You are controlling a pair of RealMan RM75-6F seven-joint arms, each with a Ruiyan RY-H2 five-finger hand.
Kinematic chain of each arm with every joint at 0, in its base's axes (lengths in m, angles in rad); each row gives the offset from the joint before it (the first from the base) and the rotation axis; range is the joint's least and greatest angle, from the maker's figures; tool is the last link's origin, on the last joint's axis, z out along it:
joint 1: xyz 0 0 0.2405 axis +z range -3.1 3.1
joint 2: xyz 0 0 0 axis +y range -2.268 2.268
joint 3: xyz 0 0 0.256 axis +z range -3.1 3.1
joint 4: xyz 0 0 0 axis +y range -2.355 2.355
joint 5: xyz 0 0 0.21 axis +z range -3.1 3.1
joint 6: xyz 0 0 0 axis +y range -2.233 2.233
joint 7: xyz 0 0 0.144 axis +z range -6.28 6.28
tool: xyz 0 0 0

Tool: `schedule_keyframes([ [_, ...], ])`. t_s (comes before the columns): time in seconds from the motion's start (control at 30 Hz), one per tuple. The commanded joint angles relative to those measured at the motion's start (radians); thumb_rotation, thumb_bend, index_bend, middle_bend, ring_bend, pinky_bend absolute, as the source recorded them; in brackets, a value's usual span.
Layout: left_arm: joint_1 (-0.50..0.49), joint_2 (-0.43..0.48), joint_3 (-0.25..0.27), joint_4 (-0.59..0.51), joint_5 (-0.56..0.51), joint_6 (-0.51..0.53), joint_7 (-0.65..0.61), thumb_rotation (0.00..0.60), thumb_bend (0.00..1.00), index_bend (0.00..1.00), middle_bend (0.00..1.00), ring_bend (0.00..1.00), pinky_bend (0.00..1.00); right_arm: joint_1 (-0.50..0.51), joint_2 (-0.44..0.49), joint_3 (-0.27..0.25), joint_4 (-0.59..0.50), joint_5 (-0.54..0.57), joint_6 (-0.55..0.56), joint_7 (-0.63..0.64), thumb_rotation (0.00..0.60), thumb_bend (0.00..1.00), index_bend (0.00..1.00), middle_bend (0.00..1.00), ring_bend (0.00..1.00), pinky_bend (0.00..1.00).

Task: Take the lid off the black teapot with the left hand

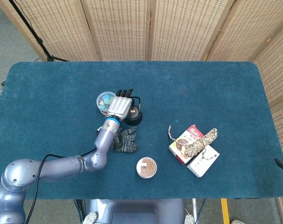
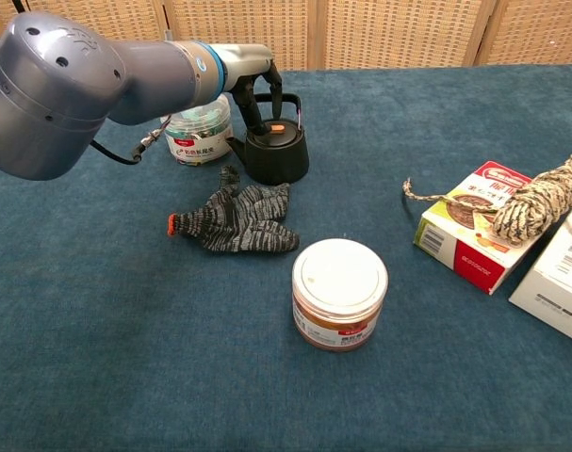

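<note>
The black teapot [image 2: 277, 155] stands upright on the blue table, its lid with an orange knob [image 2: 277, 129] in place and its wire handle raised. My left hand [image 2: 251, 77] hovers at the teapot's upper left, fingers [image 2: 272, 86] spread and curved down beside the handle, holding nothing. In the head view the left hand [image 1: 119, 105] covers the left part of the teapot [image 1: 134, 115]. Whether a finger touches the handle is unclear. Only a fingertip of the right hand shows, at the right edge of the head view.
A clear tub [image 2: 196, 135] of small items stands just left of the teapot, under my forearm. A grey knit glove [image 2: 238, 219] lies in front of it, then a white-lidded jar [image 2: 339, 293]. Boxes [image 2: 474, 226] and a rope bundle [image 2: 540, 202] lie at the right. The right hand's dark fingertip [image 1: 282, 164] shows at the table's right edge.
</note>
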Motion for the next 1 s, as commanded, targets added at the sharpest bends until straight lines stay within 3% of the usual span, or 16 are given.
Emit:
schedule_keyframes([
  [0.03, -0.003, -0.007, -0.001, 0.01, -0.001, -0.002, 0.001, 0.6, 0.37, 0.44, 0.0, 0.0, 0.0, 0.0, 0.001, 0.001, 0.001, 0.001, -0.001, 0.003, 0.6, 0.0, 0.05, 0.0, 0.0, 0.0],
  [0.47, -0.013, -0.046, -0.007, 0.06, -0.004, -0.001, 0.016, 0.6, 0.38, 0.47, 0.0, 0.0, 0.0, 0.001, 0.004, 0.002, 0.004, 0.004, -0.007, 0.014, 0.6, 0.0, 0.06, 0.0, 0.0, 0.0],
  [1.0, -0.012, -0.08, -0.02, 0.097, -0.002, 0.01, 0.037, 0.6, 0.39, 0.58, 0.0, 0.0, 0.0, 0.001, 0.006, 0.002, 0.006, 0.002, -0.009, 0.023, 0.6, 0.0, 0.06, 0.0, 0.0, 0.0],
])
